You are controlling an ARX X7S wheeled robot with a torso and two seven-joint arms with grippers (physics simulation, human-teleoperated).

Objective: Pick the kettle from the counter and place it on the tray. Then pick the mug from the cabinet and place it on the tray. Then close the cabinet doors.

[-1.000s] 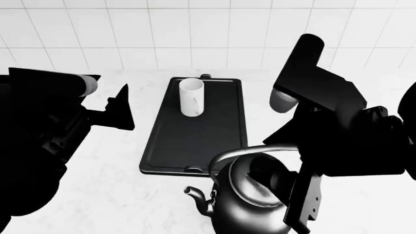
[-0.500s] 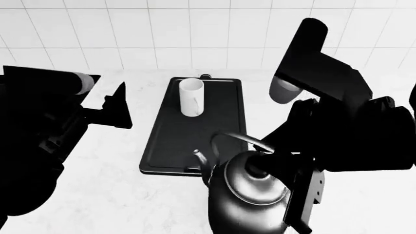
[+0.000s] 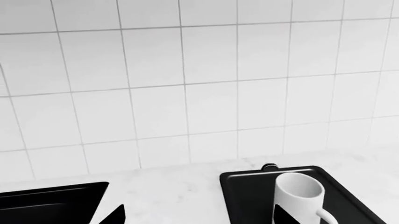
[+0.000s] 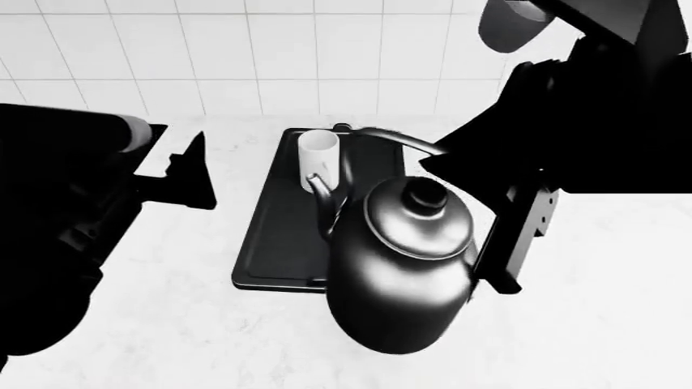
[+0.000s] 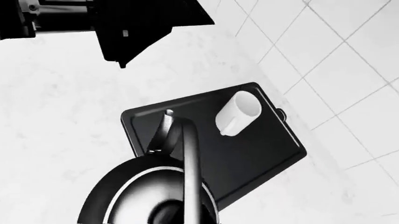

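The kettle (image 4: 400,267) hangs in the air over the near end of the tray (image 4: 284,243), held up by its thin handle in the right gripper (image 4: 454,154). Farther back, the mug (image 4: 318,154) stands on the tray. The left gripper (image 4: 190,174) waits beside the tray, holding nothing; I cannot tell how wide it is.

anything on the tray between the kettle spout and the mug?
Nothing. In the right wrist view, bare black tray floor separates the shiny dark-grey metal kettle's spout tip from the plain white cylindrical mug. The head view overlaps them, so it can't settle it.
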